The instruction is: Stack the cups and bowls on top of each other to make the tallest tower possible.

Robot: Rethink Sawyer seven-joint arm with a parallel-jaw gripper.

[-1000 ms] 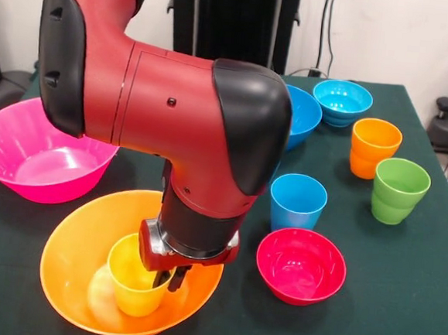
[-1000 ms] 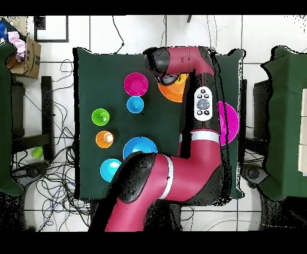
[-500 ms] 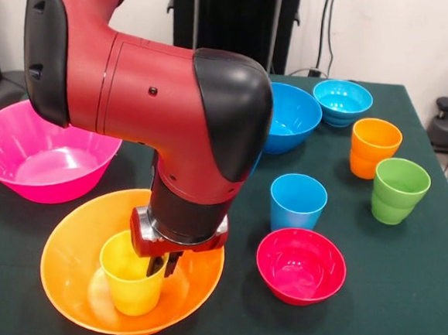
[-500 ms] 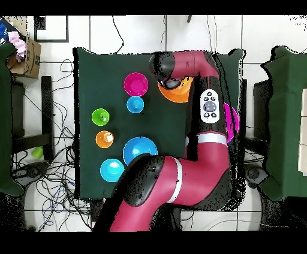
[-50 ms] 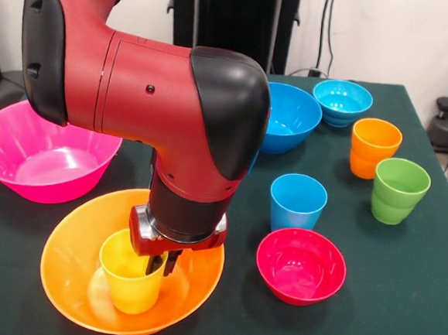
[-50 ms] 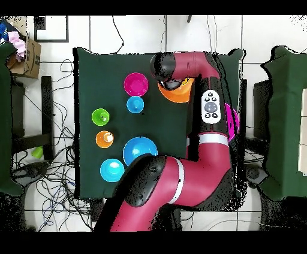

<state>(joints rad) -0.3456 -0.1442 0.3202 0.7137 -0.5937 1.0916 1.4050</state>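
Jaws over dark green table (image 5: 399,305)

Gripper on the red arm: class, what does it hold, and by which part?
The gripper holds the glossy yellow plastic cup by its rim, one finger inside.

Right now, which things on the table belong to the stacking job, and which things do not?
Job: yellow cup in large orange bowl, gripper, pink bowl, light-blue cup, red bowl, orange cup, green cup, two blue bowls.

Not job: cardboard box, floor cables.
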